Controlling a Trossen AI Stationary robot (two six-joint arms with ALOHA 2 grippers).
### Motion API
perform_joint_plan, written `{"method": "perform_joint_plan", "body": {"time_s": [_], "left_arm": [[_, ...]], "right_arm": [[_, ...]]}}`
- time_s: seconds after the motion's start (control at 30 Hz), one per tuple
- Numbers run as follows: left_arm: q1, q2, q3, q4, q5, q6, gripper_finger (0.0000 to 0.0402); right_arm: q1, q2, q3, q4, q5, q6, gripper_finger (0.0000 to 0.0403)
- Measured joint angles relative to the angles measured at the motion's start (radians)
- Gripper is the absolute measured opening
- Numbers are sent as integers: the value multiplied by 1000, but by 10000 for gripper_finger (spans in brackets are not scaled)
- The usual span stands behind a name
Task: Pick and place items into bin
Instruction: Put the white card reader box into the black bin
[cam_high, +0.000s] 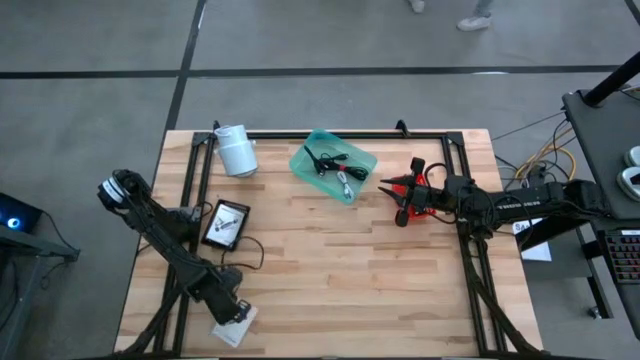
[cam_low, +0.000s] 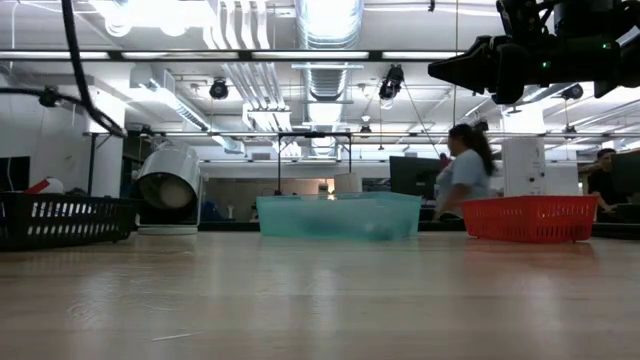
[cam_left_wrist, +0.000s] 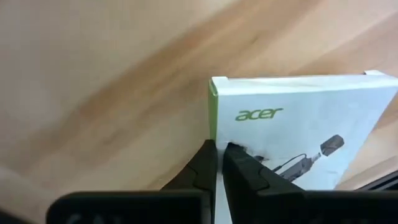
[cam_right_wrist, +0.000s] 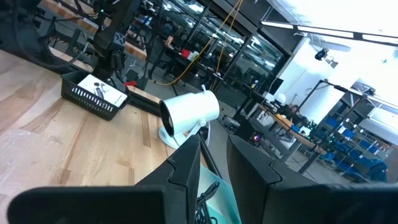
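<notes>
The left arm is stretched along the table's left side, its gripper (cam_high: 232, 310) lowered at the near edge with fingers (cam_left_wrist: 205, 168) pinched on the edge of a white packet (cam_left_wrist: 298, 134). The right arm is held raised and level, its gripper (cam_high: 400, 190) slightly parted and empty. The bin (cam_high: 333, 165), holding a cable (cam_high: 340, 170), is seen just beyond its tips.

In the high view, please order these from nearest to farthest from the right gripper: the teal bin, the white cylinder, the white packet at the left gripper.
From the right gripper:
1. Teal bin, just beside it toward the table's middle.
2. White cylinder, beyond the bin at the far edge.
3. White packet, at the near left corner under the left gripper.
</notes>
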Motion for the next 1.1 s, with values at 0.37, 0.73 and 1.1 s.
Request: {"method": "perform_joint_plan", "body": {"time_s": [0.37, 0.73, 1.1], "left_arm": [[69, -136, -1, -24, -522, 277, 0], [334, -177, 89, -169, -598, 552, 0], [466, -176, 312, -536, -598, 598, 0]], "right_arm": [[0, 0, 0, 0, 0, 3, 68], [0, 0, 0, 0, 0, 3, 68], [0, 0, 0, 0, 0, 2, 68]]}}
